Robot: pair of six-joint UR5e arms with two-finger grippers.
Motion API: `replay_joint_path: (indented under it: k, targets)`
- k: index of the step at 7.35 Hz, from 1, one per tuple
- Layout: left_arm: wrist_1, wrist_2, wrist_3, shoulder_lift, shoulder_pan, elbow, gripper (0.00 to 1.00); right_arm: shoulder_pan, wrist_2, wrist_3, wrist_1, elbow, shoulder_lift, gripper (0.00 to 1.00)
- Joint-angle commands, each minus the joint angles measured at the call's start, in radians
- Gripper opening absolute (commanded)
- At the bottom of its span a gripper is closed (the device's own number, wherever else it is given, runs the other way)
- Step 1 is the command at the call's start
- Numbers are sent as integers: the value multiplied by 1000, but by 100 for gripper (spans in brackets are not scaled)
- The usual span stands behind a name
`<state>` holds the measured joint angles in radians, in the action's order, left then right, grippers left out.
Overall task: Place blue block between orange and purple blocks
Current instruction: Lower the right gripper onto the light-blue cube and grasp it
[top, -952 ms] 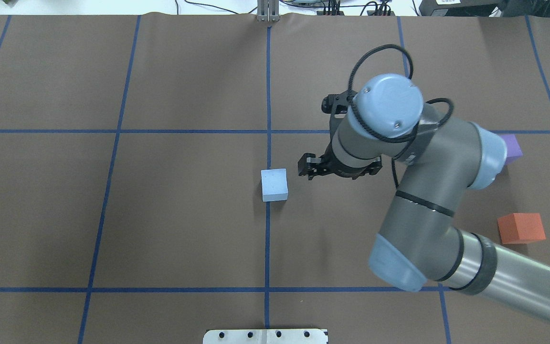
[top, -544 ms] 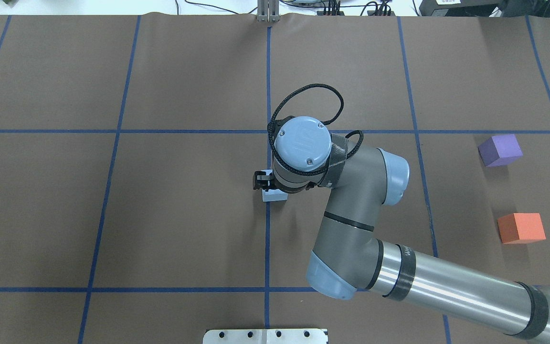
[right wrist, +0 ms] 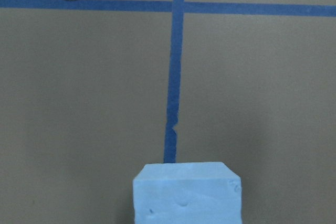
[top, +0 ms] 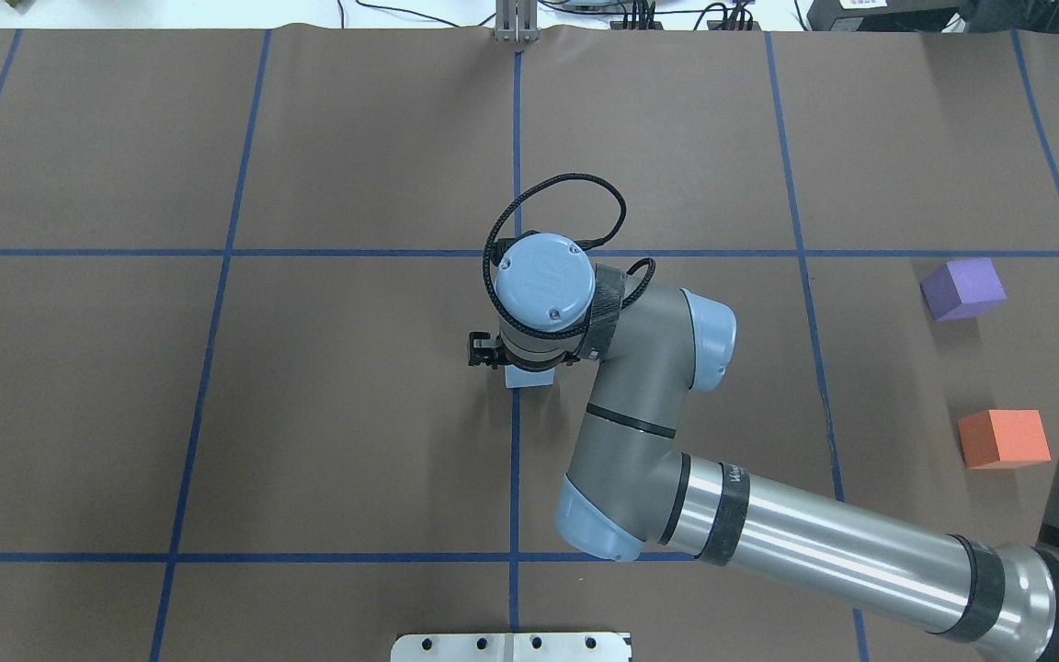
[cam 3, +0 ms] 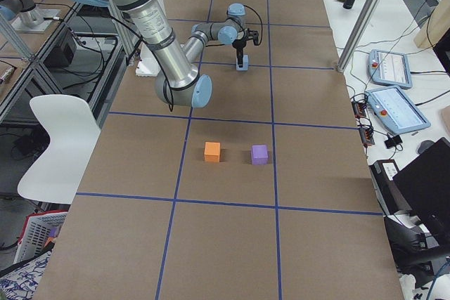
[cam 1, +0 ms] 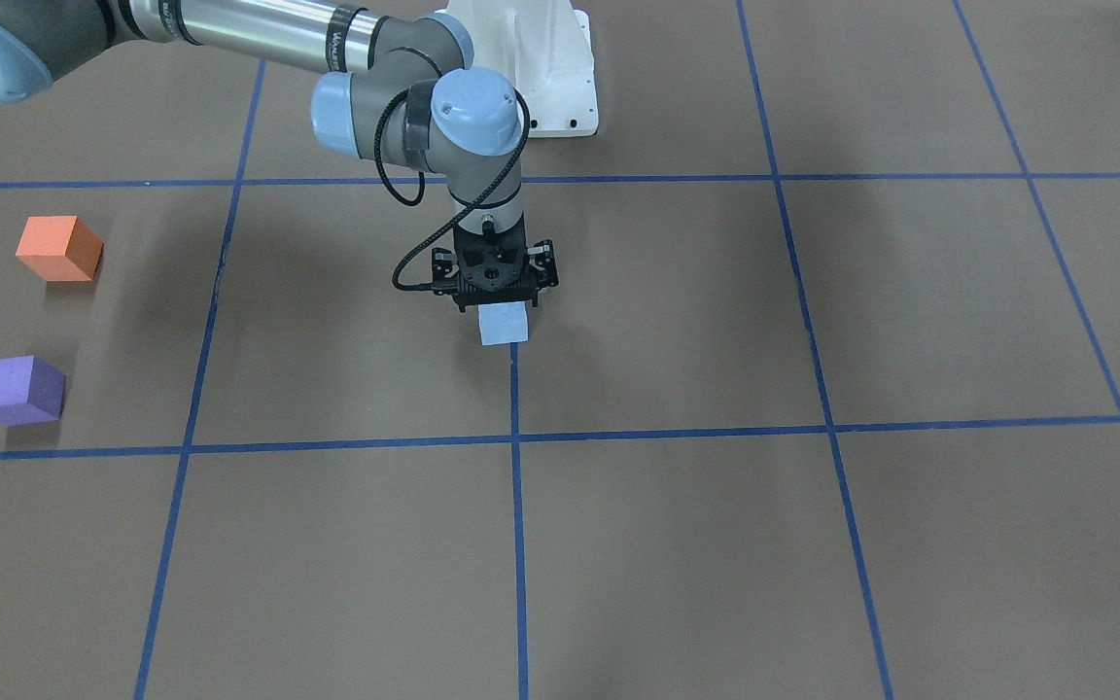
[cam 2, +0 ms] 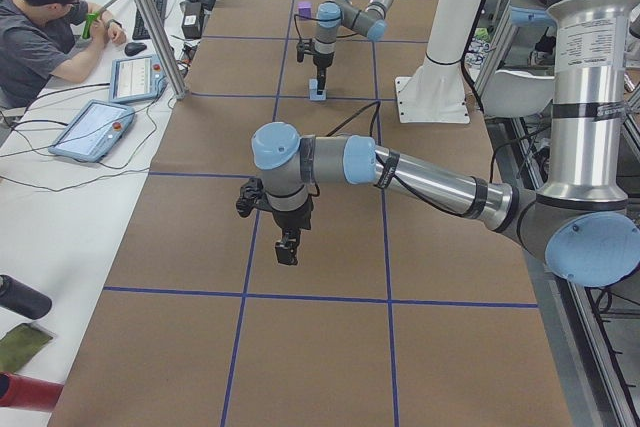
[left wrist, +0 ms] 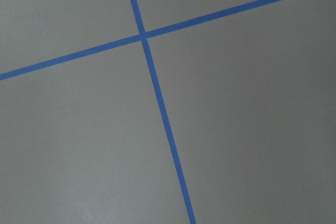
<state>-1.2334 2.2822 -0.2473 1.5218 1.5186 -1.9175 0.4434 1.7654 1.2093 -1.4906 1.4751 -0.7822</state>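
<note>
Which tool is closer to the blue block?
Right. The right tool sits directly over the blue block; the left tool hangs far away, off on the robot's left side.

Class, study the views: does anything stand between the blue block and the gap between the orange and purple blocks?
Nothing visible does. From the blue block, under the right gripper, only bare brown table crossed by a blue tape line stretches to the gap between the orange block and the purple block.

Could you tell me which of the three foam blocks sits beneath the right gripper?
The light blue foam block, under the right gripper; the orange foam block and purple foam block sit far off.
</note>
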Motion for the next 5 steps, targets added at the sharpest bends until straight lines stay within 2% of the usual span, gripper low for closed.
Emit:
replay_joint_path:
  k: [1, 2, 3, 5]
  targets:
    - [-1, 2, 0, -3, 0, 8, 100, -6, -7, 2, 4, -24, 3, 89]
    - [-11, 23, 0, -9, 0, 12, 100, -6, -3, 12, 4, -22, 4, 27]
    - [-20, 34, 0, -9, 0, 15, 100, -5, -3, 13, 3, -10, 4, 2]
    - [-20, 36, 0, -17, 0, 18, 100, 36, 9, 6, -5, 46, -17, 0]
